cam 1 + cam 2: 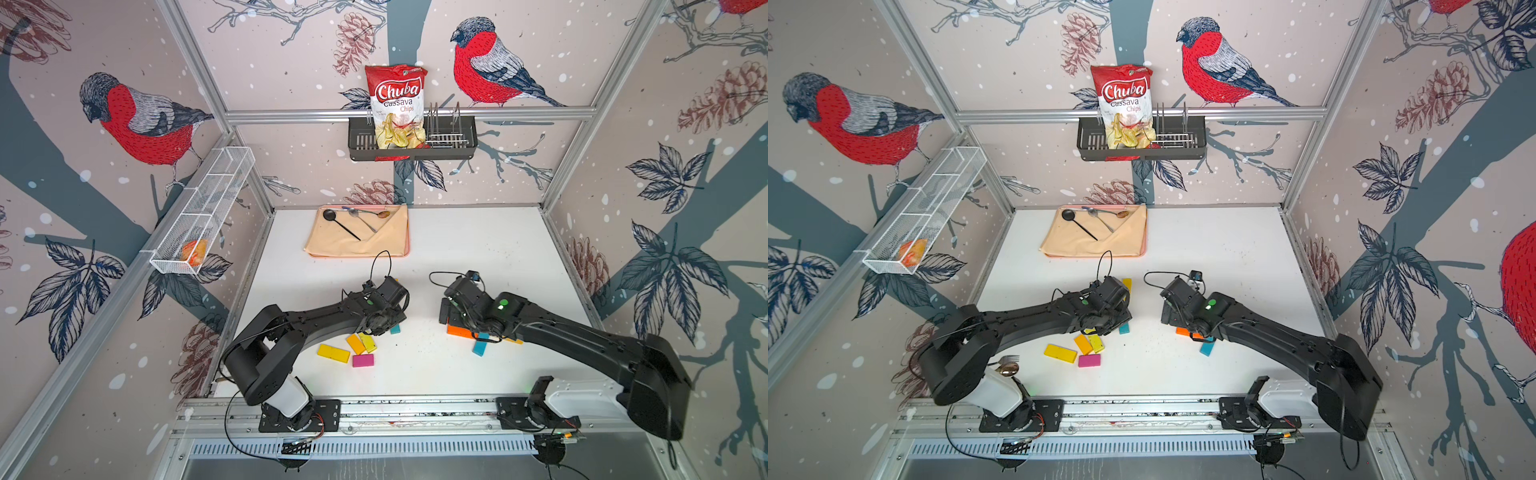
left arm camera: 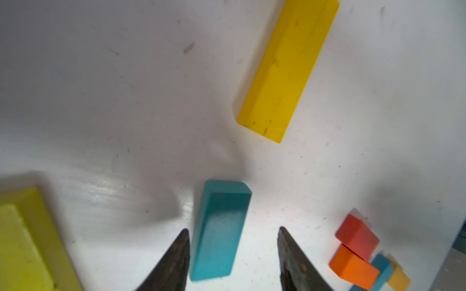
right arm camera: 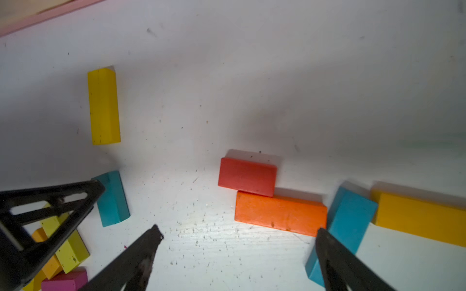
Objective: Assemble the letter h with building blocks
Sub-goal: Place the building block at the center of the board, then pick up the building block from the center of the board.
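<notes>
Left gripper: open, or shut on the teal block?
Open. The left gripper straddles the teal block; a clear gap shows beside one finger.

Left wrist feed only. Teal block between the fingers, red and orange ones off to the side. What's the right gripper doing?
Observer: The right gripper is open and empty, tips by the orange block.
Operator: Blocks I can't see?
Observer: A magenta block, in a top view, beside an amber block.
Operator: Back of the table?
Observer: A cloth with spoons on it.
</notes>
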Tool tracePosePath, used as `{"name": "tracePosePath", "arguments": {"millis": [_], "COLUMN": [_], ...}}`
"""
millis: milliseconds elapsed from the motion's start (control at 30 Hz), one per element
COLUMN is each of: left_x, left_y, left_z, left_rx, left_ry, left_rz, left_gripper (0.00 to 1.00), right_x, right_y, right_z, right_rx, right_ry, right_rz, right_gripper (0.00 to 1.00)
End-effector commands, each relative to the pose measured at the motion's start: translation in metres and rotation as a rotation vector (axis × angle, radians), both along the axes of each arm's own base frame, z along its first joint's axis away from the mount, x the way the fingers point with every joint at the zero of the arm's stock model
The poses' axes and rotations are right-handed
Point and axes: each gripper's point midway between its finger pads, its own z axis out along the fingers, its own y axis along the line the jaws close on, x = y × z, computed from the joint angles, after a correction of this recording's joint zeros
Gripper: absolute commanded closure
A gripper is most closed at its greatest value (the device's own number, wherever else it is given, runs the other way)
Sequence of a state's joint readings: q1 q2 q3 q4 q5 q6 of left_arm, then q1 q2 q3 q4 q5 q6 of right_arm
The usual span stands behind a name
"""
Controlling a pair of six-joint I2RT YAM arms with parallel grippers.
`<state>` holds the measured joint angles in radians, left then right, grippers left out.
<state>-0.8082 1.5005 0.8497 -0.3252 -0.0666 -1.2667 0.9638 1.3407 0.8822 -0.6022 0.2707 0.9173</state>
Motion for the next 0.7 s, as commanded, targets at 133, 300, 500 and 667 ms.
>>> {"name": "tracePosePath", "arguments": {"millis": [133, 300, 500, 667], "left_x": [0.009, 0.004, 0.008, 0.014], "left_y": [0.107, 0.185, 0.205, 0.202], "left_z": [0.059, 0.064, 0.071, 0.069], "left_rx": [0.187, 0.195, 0.219, 0.219], "left_ry": [-0.185, -0.201, -0.236, -0.242], "left_rz": [0.208, 0.34, 0.308, 0.282], "left_gripper": [0.37, 0.37, 0.37, 0.38], "right_x": [-0.003, -0.008, -0.01, -0.014], "right_y": [0.07, 0.114, 0.132, 0.131], "right_z": [-0.017, -0.036, -0.058, -0.074], "right_rx": [-0.025, -0.037, -0.095, -0.158], "right_ry": [-0.021, 0.009, 0.048, 0.075], "right_rz": [0.135, 0.211, 0.244, 0.264], "right_gripper": [0.01, 0.02, 0.03, 0.05]}}
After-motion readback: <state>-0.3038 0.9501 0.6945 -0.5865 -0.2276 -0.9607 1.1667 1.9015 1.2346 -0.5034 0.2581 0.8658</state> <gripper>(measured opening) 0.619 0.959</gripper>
